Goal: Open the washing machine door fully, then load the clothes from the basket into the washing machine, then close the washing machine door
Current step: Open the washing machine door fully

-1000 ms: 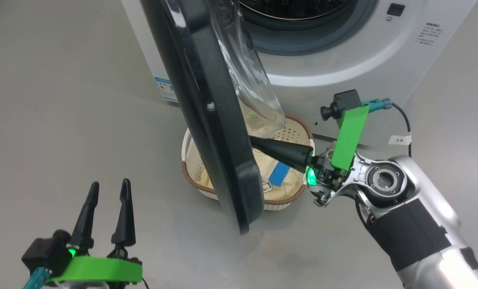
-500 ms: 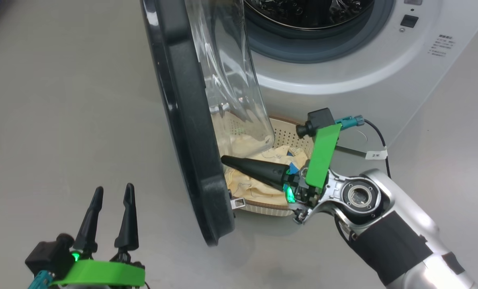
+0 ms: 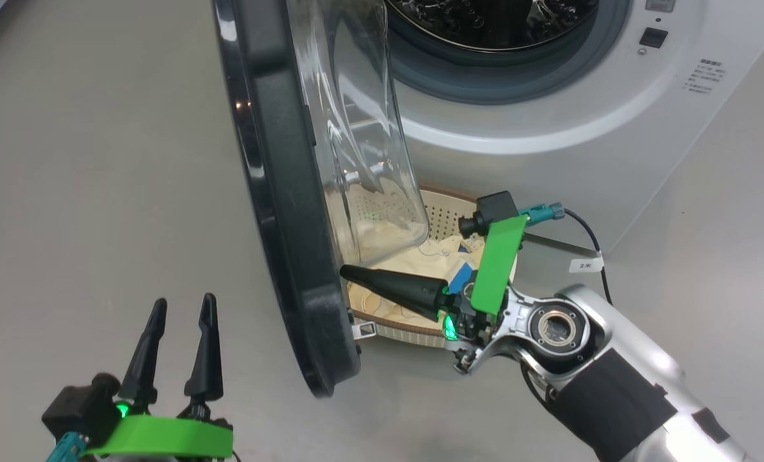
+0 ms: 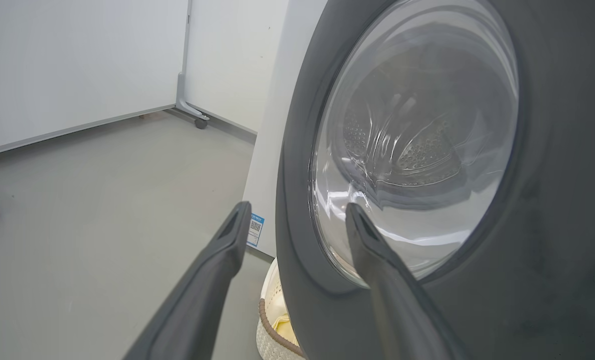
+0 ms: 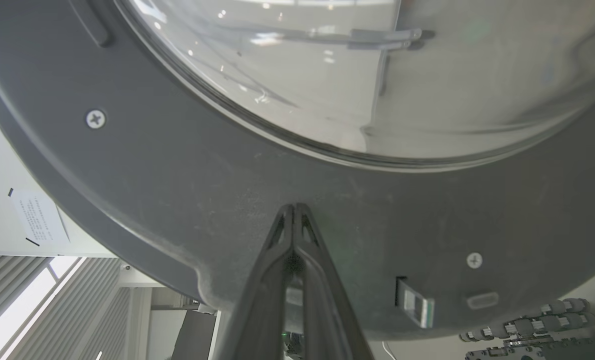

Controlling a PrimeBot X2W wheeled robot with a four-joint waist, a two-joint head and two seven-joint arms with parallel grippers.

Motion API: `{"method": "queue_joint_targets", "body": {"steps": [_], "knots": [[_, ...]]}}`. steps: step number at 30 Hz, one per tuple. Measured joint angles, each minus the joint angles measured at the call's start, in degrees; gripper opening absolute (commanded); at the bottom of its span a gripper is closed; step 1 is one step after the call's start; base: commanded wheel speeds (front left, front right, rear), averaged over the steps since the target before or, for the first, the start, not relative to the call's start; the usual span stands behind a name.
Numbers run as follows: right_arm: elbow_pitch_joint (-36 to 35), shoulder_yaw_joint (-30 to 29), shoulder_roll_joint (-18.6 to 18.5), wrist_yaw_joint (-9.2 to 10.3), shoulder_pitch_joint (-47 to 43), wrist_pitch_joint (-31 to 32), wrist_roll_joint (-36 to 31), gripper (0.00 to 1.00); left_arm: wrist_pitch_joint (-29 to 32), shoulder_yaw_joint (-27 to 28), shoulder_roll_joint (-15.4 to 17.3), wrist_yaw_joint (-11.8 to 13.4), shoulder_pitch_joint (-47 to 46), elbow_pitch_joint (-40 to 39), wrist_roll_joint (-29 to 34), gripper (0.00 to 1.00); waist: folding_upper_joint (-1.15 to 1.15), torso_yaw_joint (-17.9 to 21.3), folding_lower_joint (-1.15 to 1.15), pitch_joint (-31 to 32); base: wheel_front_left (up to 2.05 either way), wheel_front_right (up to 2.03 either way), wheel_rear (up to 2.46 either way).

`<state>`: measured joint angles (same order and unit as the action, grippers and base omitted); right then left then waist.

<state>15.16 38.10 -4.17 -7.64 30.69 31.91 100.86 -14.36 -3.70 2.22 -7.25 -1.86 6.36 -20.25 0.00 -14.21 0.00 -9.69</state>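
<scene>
Right claw (image 3: 345, 271): fingers pressed together, nothing between them. Tip touches the inner face of the door (image 3: 279, 192), on the black ring just below the glass bowl (image 3: 356, 128). Latch (image 5: 413, 306) sits just right of and below the tip in the right wrist view. Door stands partly open, seen nearly edge-on from the head. Basket (image 3: 447, 215) lies on the floor (image 3: 99, 160) beneath this claw's fingers and near the washer (image 3: 549, 147). Clothes (image 3: 414, 260) are in the basket, with their blue patch just beside the claw's base. Drum (image 3: 491, 19) is uncovered, up beyond the claw. Left claw (image 3: 184, 300): fingers spread wide, empty, well apart from the door and on its outer side. The door's outer face is ahead and to this claw's right, and a corner of the basket shows low under the door's edge.
</scene>
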Motion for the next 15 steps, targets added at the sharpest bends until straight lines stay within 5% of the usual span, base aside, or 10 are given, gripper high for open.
{"method": "queue_joint_targets", "body": {"steps": [15], "knots": [[-1.4, -3.2, -0.73, 0.0, -1.32, 0.21, -6.69, 0.0, 0.0, 1.13, 0.02, 0.04, 2.13, 0.38, 0.01, 1.0, 0.0, 2.27, 0.0, 3.43, 0.0, 0.0, 0.0]]}}
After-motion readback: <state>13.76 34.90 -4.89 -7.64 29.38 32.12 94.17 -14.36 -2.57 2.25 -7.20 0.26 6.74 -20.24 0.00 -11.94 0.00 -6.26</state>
